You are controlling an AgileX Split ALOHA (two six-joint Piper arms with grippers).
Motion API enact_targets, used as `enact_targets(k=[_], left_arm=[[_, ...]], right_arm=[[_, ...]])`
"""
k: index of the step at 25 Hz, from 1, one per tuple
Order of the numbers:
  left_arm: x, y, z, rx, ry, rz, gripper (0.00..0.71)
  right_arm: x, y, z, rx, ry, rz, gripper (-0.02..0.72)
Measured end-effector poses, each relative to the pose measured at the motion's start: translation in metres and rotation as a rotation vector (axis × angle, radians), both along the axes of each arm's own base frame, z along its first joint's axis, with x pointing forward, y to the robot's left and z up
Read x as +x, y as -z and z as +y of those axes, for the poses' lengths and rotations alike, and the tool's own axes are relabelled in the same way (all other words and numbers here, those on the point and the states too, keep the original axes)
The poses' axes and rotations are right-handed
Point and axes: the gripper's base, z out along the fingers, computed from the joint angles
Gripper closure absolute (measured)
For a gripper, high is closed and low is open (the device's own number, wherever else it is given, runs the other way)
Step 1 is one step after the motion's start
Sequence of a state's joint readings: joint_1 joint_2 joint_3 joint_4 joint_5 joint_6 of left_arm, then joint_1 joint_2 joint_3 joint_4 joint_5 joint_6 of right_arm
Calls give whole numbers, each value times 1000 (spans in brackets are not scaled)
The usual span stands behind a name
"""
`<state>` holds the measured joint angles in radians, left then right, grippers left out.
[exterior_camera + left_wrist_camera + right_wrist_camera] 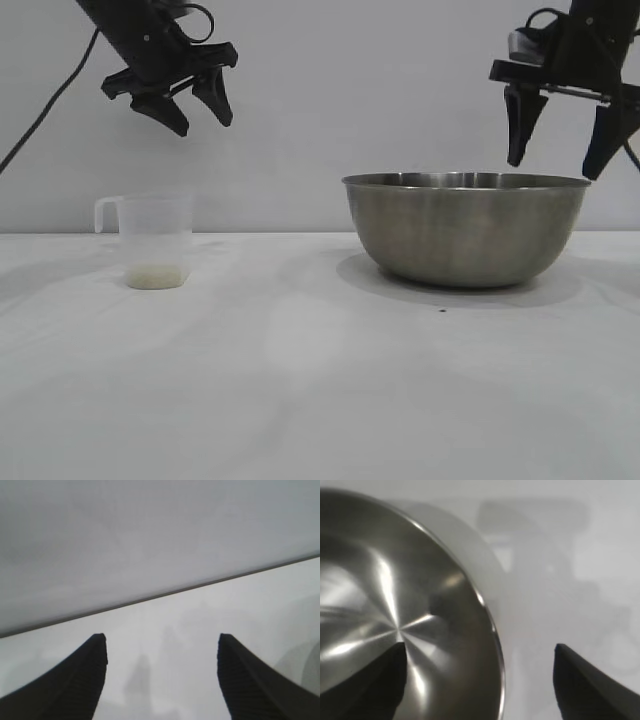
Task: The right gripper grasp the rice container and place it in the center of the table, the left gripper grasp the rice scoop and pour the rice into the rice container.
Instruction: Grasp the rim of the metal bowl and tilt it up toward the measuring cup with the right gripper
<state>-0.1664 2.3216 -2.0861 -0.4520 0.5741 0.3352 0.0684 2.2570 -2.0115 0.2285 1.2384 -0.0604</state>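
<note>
The rice container (pixel 465 228), a big brushed-steel bowl, stands on the table at the right. My right gripper (pixel 556 158) hangs open just above its right rim, one finger over the inside and one outside, touching nothing. In the right wrist view the rice container (pixel 395 605) is empty and its rim runs between the spread fingers of the right gripper (pixel 479 652). The rice scoop (pixel 152 240), a translucent cup with its handle to the left, stands at the left with a thin layer of rice (pixel 156 276) at its bottom. My left gripper (pixel 199 116) hovers open above the scoop; the left gripper (pixel 162 642) holds nothing.
A white table (pixel 300 380) runs to a pale wall behind. The stretch between the scoop and the bowl is bare tabletop. The left wrist view shows only table, wall and a sliver of the bowl at the right edge.
</note>
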Motion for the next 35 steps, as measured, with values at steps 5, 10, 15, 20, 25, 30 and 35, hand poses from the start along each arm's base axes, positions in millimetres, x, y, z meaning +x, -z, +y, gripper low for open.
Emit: enact_targets(k=[5, 10, 15, 20, 25, 30, 35], left_arm=[[0, 0, 0, 0, 0, 0, 257], [0, 0, 0, 0, 0, 0, 257], [0, 0, 0, 0, -1, -2, 257], [0, 0, 0, 0, -1, -2, 257], [0, 0, 0, -1, -3, -6, 257], [0, 0, 0, -1, -3, -6, 257], [0, 0, 0, -3, -3, -5, 257]], right_arm=[[0, 1, 0, 4, -5, 3, 344], [0, 1, 0, 4, -12, 1, 350], [0, 4, 1, 13, -16, 7, 375], [-1, 25, 2, 20, -17, 60, 375], [-4, 41, 2, 17, -24, 104, 375], [-4, 41, 2, 15, -38, 102, 638], [-4, 41, 2, 18, -41, 101, 703]])
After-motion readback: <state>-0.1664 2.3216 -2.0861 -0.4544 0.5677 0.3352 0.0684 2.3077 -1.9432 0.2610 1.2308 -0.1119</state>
